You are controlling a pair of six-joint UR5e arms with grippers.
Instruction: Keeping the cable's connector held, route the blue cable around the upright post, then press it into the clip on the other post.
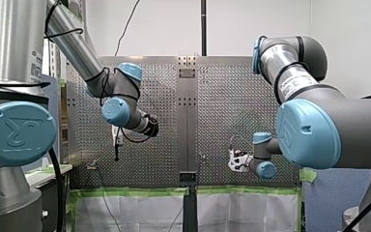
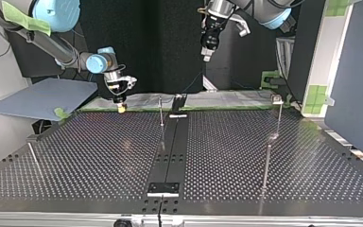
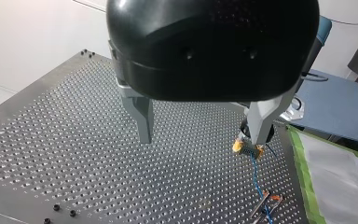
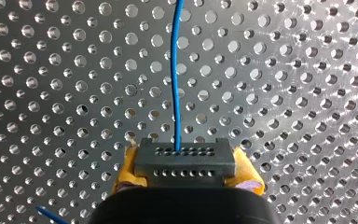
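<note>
The connector [image 4: 185, 161], a dark grey block with rows of small holes, sits clamped in my right tool [image 4: 186, 171], squeezed from both sides by its yellow pads [image 4: 127, 170]. The blue cable [image 4: 175, 79] leaves one of the connector's holes and runs straight ahead of the tool, over the perforated surface [image 4: 307, 93].

In the left wrist view, the cable trails from the connector across the surface to a small metal piece with an orange part [image 3: 268, 204] near the surface's edge. I cannot tell what that piece is.

In the top view, my right tool hangs low over the far edge of the surface at the view's left. A thin upright post [image 2: 160, 111] stands just beside it, toward the middle. Another post topped with a small block [image 2: 278, 109] stands well apart at the view's right, and a plain post [image 2: 267, 163] stands nearer the camera.

My left tool [image 3: 201, 140] is raised well above the surface. Its metal fingers [image 3: 142, 116] are spread wide with nothing between them.
</note>
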